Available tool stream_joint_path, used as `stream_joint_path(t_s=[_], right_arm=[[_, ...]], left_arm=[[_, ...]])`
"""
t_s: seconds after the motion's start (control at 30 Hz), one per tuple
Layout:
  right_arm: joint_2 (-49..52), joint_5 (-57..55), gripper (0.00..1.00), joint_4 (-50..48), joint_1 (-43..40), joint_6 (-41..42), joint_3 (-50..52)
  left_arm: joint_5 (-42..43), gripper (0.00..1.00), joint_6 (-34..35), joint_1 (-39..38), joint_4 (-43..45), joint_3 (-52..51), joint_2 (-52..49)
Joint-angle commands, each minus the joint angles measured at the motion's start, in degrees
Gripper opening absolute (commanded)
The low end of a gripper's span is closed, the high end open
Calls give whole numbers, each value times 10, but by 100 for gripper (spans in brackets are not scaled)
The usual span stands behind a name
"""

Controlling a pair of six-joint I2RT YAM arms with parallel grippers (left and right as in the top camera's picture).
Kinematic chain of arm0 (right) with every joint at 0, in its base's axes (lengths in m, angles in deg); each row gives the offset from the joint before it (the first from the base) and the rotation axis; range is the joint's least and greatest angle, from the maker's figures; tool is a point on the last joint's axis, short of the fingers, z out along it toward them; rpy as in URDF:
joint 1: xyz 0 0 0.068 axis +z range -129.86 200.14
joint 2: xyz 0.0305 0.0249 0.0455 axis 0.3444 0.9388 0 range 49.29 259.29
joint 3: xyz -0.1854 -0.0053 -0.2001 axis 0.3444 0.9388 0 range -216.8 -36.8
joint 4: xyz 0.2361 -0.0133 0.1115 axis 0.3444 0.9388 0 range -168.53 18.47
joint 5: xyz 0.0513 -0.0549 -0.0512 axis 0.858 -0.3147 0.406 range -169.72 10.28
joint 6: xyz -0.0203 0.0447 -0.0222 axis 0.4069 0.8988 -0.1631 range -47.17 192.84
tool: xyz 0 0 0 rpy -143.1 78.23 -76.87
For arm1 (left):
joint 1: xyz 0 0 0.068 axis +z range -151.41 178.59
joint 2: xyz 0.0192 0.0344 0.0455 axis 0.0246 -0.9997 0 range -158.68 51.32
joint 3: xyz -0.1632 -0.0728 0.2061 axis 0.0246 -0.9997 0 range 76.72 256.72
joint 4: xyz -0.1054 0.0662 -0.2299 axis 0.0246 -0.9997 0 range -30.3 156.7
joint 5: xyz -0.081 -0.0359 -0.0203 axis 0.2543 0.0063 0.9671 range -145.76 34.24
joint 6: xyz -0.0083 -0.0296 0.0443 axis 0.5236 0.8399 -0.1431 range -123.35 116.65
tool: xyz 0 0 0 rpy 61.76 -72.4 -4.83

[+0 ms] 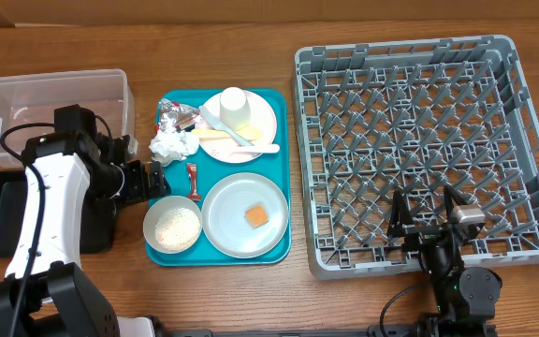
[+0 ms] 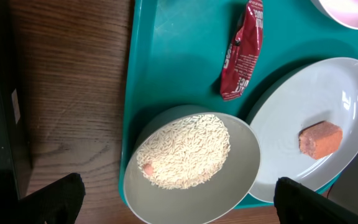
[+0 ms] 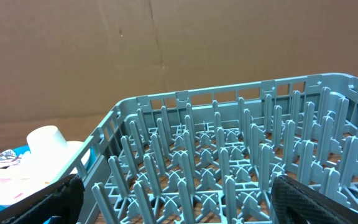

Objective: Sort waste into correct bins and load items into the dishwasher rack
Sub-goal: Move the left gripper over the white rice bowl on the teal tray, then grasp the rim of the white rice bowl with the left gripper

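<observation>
Overhead looked straight down on the whole table [image 1: 251, 300]. The left wrist camera hung close above the rice bowl [image 2: 238, 190]. The right wrist camera looked low across the dishwasher rack [image 3: 129, 112], sharing the white cup [image 3: 47, 144] with overhead.

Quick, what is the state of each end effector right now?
Left end effector: open, holding nothing.
Right end effector: open, holding nothing.

Teal serving tray [image 1: 282, 159] flat on wooden table [image 1: 251, 300], left of centre; brown cardboard wall [image 3: 166, 50] behind.
</observation>
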Motion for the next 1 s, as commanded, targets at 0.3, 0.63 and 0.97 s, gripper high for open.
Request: stream_joint_path(t_s=[0.3, 0.63, 0.97], right_arm=[[-7, 3, 100, -3, -3, -2, 6], [-7, 3, 100, -3, -3, -2, 6], [-7, 3, 100, -3, -3, -2, 6]], left_arm=[[11, 100, -5, -5, 56, 2, 0], [-21, 71, -18, -43, 33, -26, -23], [-112, 81, -4, -64, 43, -29, -58]])
